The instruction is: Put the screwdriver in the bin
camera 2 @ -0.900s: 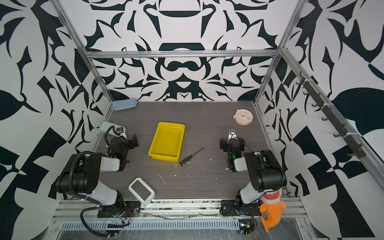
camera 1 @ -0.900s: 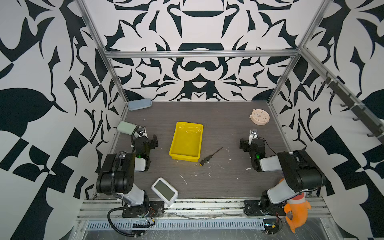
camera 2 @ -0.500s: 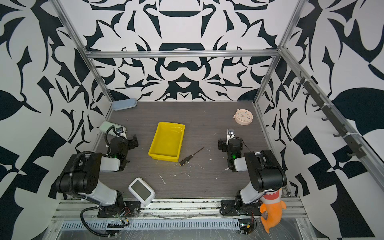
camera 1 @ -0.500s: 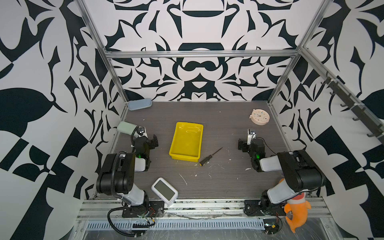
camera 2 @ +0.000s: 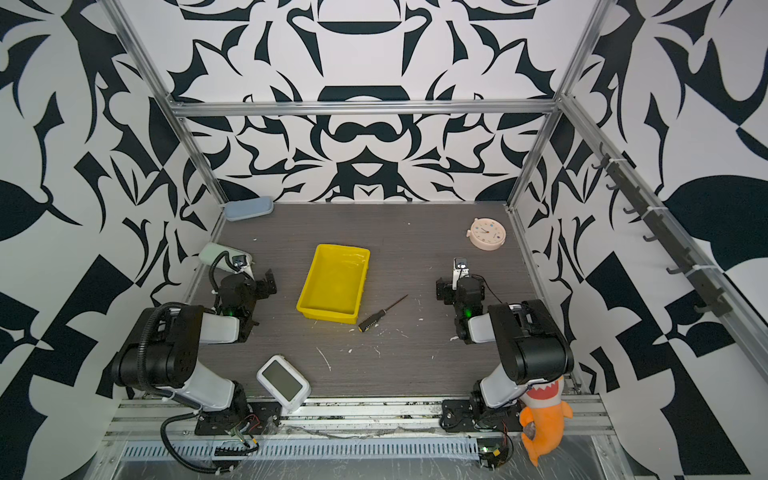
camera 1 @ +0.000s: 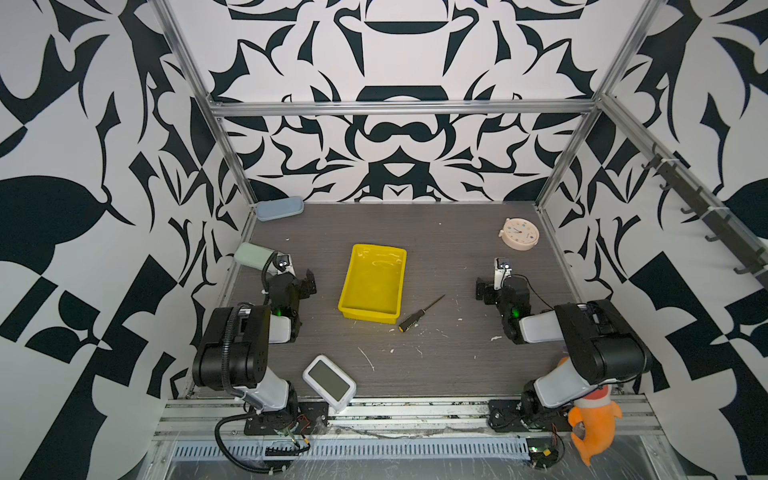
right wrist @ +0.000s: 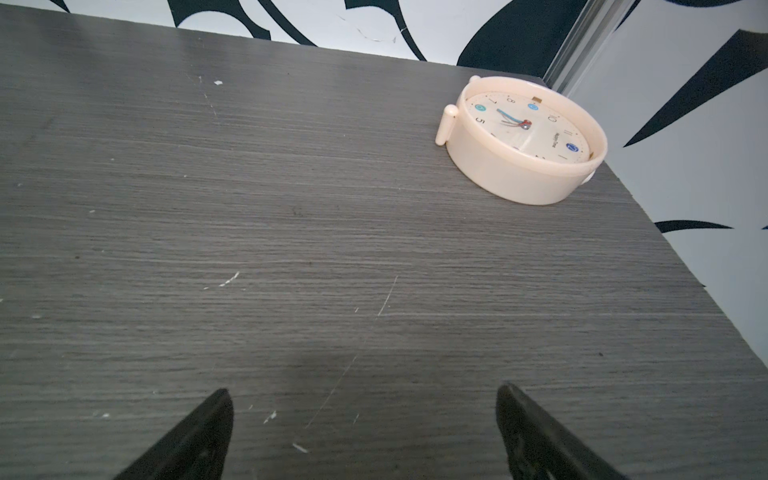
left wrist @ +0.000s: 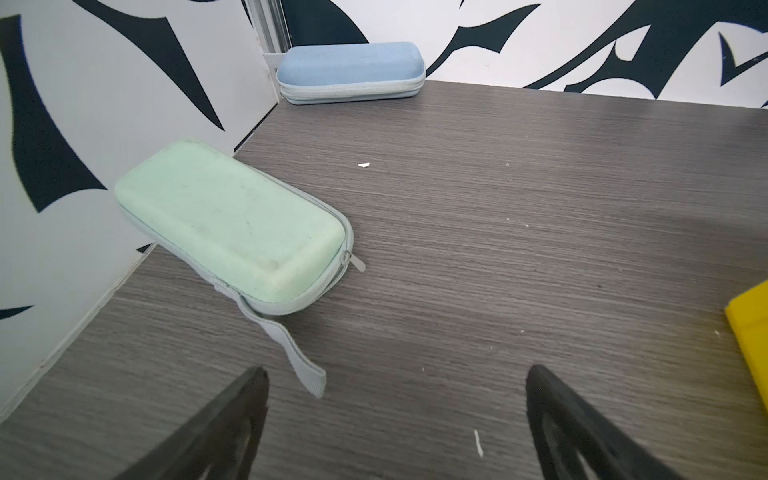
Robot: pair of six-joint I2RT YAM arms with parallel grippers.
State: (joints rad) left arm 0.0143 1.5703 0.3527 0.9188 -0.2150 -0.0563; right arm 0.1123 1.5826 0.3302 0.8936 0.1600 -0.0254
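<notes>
On the table (camera 1: 457,365), just off the bin's (camera 1: 372,282) front right corner, the screwdriver (camera 1: 421,312) lay flat, shaft slanting back-right toward the right gripper (right wrist: 363,388), the nearer one, jaws apart and empty; the left gripper (left wrist: 397,368), likewise gaping, sat beyond the bin.

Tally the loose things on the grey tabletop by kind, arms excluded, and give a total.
Zip cases: 2 (blue case, green case)
Yellow bin: 1
Screwdriver: 1
Clock: 1
White device with screen: 1
Total: 6
</notes>
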